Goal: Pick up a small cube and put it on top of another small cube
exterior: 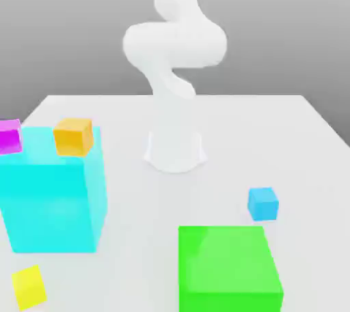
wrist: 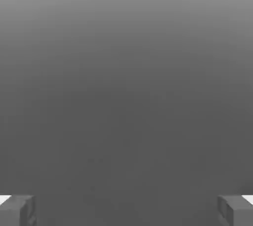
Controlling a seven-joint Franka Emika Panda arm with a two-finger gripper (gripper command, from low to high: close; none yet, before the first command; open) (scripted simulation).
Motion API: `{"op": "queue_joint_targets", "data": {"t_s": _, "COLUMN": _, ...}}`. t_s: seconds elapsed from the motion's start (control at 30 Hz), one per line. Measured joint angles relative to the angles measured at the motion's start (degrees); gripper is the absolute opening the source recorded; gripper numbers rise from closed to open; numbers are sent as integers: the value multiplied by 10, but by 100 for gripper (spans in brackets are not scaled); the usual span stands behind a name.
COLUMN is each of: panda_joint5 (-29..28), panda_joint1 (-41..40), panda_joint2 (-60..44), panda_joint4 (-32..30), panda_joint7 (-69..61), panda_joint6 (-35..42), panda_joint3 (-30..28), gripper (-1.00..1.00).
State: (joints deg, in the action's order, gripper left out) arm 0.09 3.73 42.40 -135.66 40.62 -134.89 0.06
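Standing on the white table (exterior: 301,133) towards the exterior view's right, the small cube (exterior: 262,203) is resting just behind the far right corner of the large green block (exterior: 229,268), apart from it. In the hand view the gripper (wrist: 126,210) is showing its two grey fingertips (wrist: 17,210) spread fully wide at opposite edges, with nothing between them — only plain grey ground ahead. The arm (exterior: 174,65) is rising from its round base at the middle of the table, well apart from the cube; judging from this, the coming move is calling for a reach out towards the exterior view's right and the near side, then a descent over the cube. Being a cube, it is offering no long axis, so either pair of flat faces should be serving for the pinch.

Surfaces are reading as smooth, matt and untextured, edges crisp. A small yellow cube (exterior: 29,286) is lying at the near left corner. A large cyan block (exterior: 55,191) is carrying a small orange cube (exterior: 73,136) on top, with a small magenta cube (exterior: 9,136) at its far left edge — whether on it or behind it, I cannot tell.
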Motion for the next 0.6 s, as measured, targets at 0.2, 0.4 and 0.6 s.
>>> {"op": "queue_joint_targets", "data": {"t_s": 0.2, "panda_joint5": 3, "panda_joint1": 106, "panda_joint2": -103, "panda_joint4": -108, "panda_joint7": -151, "panda_joint6": -89, "panda_joint3": 3, "gripper": 0}}
{"op": "queue_joint_targets", "data": {"t_s": 0.4, "panda_joint5": 8, "panda_joint1": 213, "panda_joint2": -211, "panda_joint4": -218, "panda_joint7": -309, "panda_joint6": -181, "panda_joint3": 9, "gripper": 0}}
{"op": "queue_joint_targets", "data": {"t_s": 0.6, "panda_joint5": 14, "panda_joint1": 316, "panda_joint2": -328, "panda_joint4": -333, "panda_joint7": -475, "panda_joint6": -280, "panda_joint3": 28, "gripper": 0}}
